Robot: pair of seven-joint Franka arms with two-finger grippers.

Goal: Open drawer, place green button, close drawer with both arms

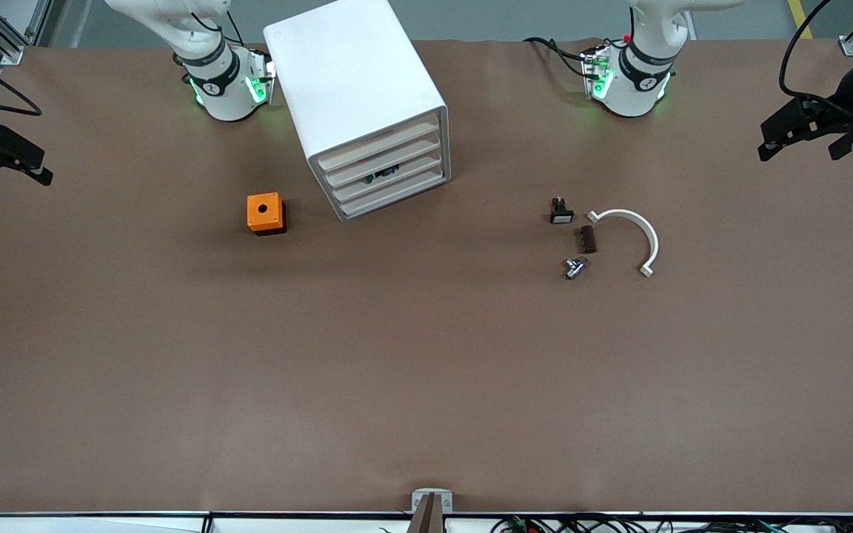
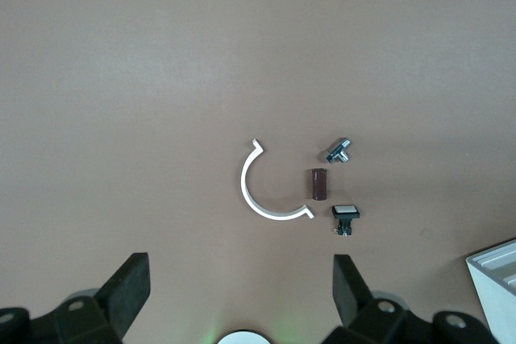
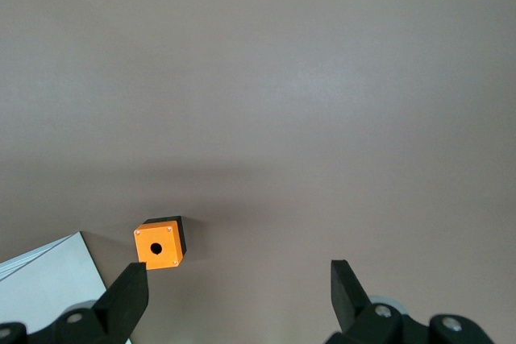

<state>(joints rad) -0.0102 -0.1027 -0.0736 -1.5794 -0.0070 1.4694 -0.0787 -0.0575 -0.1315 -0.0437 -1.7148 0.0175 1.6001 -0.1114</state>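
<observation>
Both hands hang open and empty at the desk's ends — the right hand [image 1: 4, 159] and the left hand [image 1: 804, 137]. The cabinet [image 1: 363, 104] stands closer to the right hand, all drawers shut; a green-capped button isn't discernible — perhaps inside one drawer [image 1: 386, 175].

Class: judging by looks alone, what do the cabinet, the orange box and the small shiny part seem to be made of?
Cabinet: probably matte white plastic, smooth with rounded corners.
Orange box: likely plastic, with an even bright colour and a black base.
Shiny part: looks like metal, silvery with bright glints.
</observation>
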